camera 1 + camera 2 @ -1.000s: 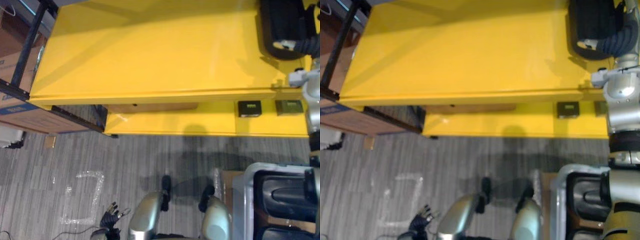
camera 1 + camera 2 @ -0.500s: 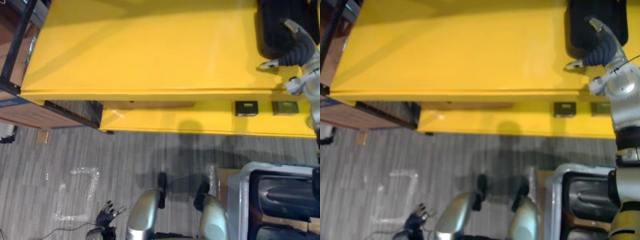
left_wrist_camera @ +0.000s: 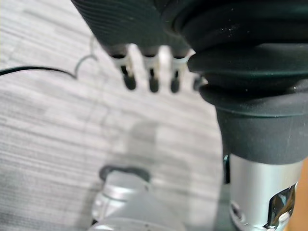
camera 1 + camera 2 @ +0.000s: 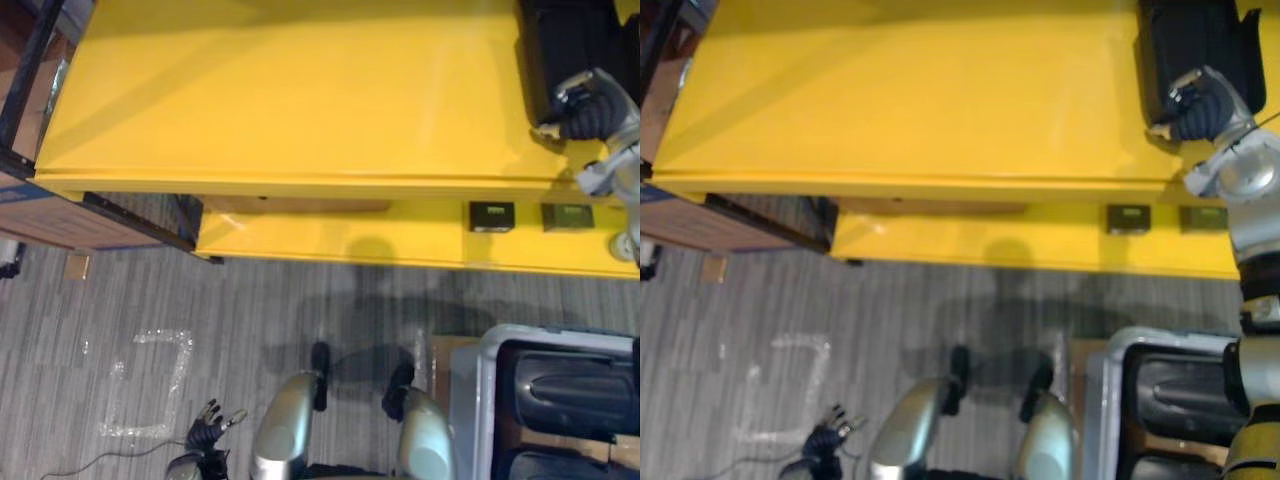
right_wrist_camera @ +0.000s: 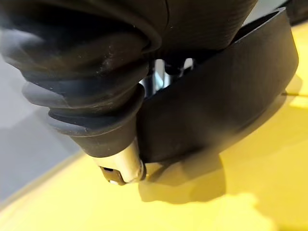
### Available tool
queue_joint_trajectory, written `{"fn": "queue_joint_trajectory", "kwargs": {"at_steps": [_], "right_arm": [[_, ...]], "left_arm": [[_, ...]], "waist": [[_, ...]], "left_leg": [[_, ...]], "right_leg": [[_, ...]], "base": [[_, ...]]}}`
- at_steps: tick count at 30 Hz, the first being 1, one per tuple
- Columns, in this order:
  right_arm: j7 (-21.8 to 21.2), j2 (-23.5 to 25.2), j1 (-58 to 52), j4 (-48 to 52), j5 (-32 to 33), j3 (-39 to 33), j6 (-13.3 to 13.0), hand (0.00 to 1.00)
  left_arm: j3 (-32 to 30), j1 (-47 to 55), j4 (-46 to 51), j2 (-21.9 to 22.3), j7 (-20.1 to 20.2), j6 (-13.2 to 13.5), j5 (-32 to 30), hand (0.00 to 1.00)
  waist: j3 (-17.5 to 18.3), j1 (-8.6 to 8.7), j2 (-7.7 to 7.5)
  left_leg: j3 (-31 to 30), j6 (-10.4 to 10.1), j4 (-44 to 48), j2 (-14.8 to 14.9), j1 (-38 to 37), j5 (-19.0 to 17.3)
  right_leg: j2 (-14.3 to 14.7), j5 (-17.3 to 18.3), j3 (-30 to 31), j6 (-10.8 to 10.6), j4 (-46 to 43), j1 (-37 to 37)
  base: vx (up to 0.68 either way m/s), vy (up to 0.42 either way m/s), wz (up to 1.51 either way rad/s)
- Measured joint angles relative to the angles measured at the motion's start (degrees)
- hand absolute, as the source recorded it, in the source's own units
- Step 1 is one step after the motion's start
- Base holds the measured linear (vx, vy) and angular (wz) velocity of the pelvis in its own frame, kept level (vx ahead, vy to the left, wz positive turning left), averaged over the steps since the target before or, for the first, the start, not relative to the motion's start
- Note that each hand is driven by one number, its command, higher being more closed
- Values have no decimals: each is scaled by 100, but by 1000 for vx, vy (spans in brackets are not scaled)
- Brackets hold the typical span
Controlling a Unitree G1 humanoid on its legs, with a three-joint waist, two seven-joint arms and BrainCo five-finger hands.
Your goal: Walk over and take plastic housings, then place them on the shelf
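The yellow shelf (image 4: 300,100) lies bare left of the black housing (image 4: 555,40); a grey bin (image 4: 485,400) stands below.

**Right hand closes on the housing's edge**

Half a second ago the right hand (image 4: 1196,105) was raised over the yellow shelf (image 4: 300,100) with its fingers stretched out. Now it has come down to the near edge of the black plastic housing (image 4: 1195,35), fingers curled over its rim.
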State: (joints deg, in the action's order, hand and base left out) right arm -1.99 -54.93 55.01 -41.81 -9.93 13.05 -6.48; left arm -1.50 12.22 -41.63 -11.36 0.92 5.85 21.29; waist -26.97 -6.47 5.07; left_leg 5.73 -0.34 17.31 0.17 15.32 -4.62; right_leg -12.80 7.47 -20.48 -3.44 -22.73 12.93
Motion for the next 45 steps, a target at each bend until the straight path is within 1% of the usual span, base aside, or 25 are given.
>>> {"fn": "queue_joint_trajectory", "kwargs": {"at_steps": [1,3,4,5,7,9,11,13,16,19,20,23,24,25,27,30,32,33,35,36,38,41,44,45], "right_arm": [[76,0,-2,-47,-9,0,1,100],[425,9,-24,-256,-71,-1,-25,100],[524,12,-24,-290,-119,-6,-48,100],[722,11,-20,-337,-158,-35,-135,100],[939,29,-23,-393,-233,-57,-286,100],[1059,75,-27,-426,-308,-53,-415,100],[1208,131,-27,-425,-511,-45,-610,100],[1299,139,-21,-413,-662,-42,-726,100],[1459,139,13,-378,-820,-33,-912,100],[1484,139,15,-352,-1066,23,-1029,100],[1501,136,26,-340,-1154,116,-1116,100],[1535,136,33,-182,-1355,236,-1204,100],[1555,135,72,-115,-1500,356,-1363,100],[1558,134,105,-100,-1574,423,-1408,100],[1560,108,200,50,-1794,696,-1613,100],[1562,75,265,179,-1921,882,-1778,100],[1570,65,282,311,-2051,1011,-1904,100],[1586,60,306,331,-2190,1065,-2010,100],[1591,49,417,339,-2398,1202,-2098,100],[1591,47,470,339,-2450,1271,-2101,100],[1636,46,700,367,-2514,1496,-2191,100],[1636,41,797,537,-2520,1527,-2203,100],[1633,37,835,537,-2517,1530,-2158,100],[1633,-2,835,536,-2511,1570,-2037,100]], "left_arm": [[0,0,-2,-1,0,0,0,0],[5,-3,1,-1,-2,0,-1,0],[5,-3,-1,-2,-3,0,1,0],[6,-6,-1,-2,-4,0,1,0],[15,-10,-9,-4,-4,0,3,0],[19,-11,-4,-7,-3,9,8,0],[40,-16,-5,-7,-2,13,10,0],[45,-28,-3,-7,0,12,11,0],[52,-43,-2,-8,4,18,12,0],[51,-44,0,-8,5,18,12,0],[51,-45,-2,-7,7,18,12,0],[50,-49,2,-8,7,18,12,0],[49,-49,1,-8,9,18,11,0],[47,-51,2,-8,10,18,11,0],[41,-63,5,-8,39,20,10,0],[41,-99,9,-8,45,18,9,0],[28,-101,53,-10,45,19,7,0],[24,-101,84,-12,46,19,4,0],[23,-102,133,-21,50,18,-14,0],[16,-101,134,-25,50,18,-45,0],[4,-101,147,-74,55,18,-126,0],[-4,-102,229,-168,78,18,-155,0],[-16,-102,237,-174,98,17,-157,0],[-16,-102,226,-174,129,14,-157,0]], "waist": [[0,-10,0],[-1,-56,2],[-1,-57,3],[-1,-58,2],[-4,-56,12],[-6,-56,16],[-20,-58,43],[-36,-66,75],[-36,-66,82],[-36,-70,82],[-36,-69,82],[-36,-69,82],[-36,-72,83],[-37,-72,84],[-39,-78,87],[-48,-90,106],[-48,-129,106],[-48,-149,106],[-48,-218,107],[-49,-228,107],[-49,-247,107],[-49,-265,108],[-49,-315,109],[-50,-334,110]], "left_leg": [[-1,1,4,0,1,-1],[-5,2,5,-2,22,-5],[-10,3,10,-2,44,-8],[-9,3,25,-4,96,-9],[-10,3,39,-8,110,-9],[-11,3,42,-6,107,-9],[-14,3,69,-4,111,-9],[-21,3,84,-4,134,-9],[-31,3,128,2,246,-10],[-35,3,148,4,254,-9],[-36,3,158,6,258,-10],[-40,3,186,10,275,-10],[-40,3,221,11,295,-10],[-41,3,233,13,305,-10],[-61,1,256,25,354,-12],[-81,4,317,35,406,-32],[-113,3,336,36,432,-34],[-162,3,355,35,460,-34],[-191,2,405,38,479,-34],[-191,2,424,43,482,-35],[-215,0,440,60,519,-38],[-249,-10,529,114,634,-52],[-258,-10,537,123,636,-52],[-277,-10,540,129,632,-52]], "right_leg": [[-1,1,0,1,-2,0],[-3,10,-2,13,-14,14],[-5,14,-4,17,-24,34],[-9,21,-3,27,-63,100],[-11,21,-1,26,-86,118],[-12,26,0,30,-99,119],[-12,31,-1,36,-114,123],[-12,34,-3,38,-129,137],[-13,37,-3,42,-179,241],[-13,38,-4,43,-195,246],[-12,38,-4,44,-200,248],[-11,42,-6,49,-218,260],[-14,46,-4,56,-245,284],[-15,47,-4,58,-255,293],[-5,49,-27,61,-268,307],[1,49,-72,62,-272,306],[2,48,-101,62,-267,306],[4,46,-127,63,-258,305],[13,44,-153,64,-243,292],[17,44,-153,64,-243,287],[48,21,-182,73,-187,273],[120,-28,-266,96,-96,270],[137,-40,-279,100,-72,253],[150,-42,-300,102,-55,226]], "base": [[0,0,0],[0,0,0],[0,0,0],[0,0,0],[0,0,0],[0,0,0],[0,0,0],[0,0,0],[0,0,0],[0,0,0],[0,0,0],[0,0,0],[0,0,0],[0,0,0],[-24,9,4],[-19,15,7],[-4,16,7],[6,13,9],[13,14,6],[0,0,0],[4,6,2],[0,17,6],[0,3,1],[-6,10,4]]}}
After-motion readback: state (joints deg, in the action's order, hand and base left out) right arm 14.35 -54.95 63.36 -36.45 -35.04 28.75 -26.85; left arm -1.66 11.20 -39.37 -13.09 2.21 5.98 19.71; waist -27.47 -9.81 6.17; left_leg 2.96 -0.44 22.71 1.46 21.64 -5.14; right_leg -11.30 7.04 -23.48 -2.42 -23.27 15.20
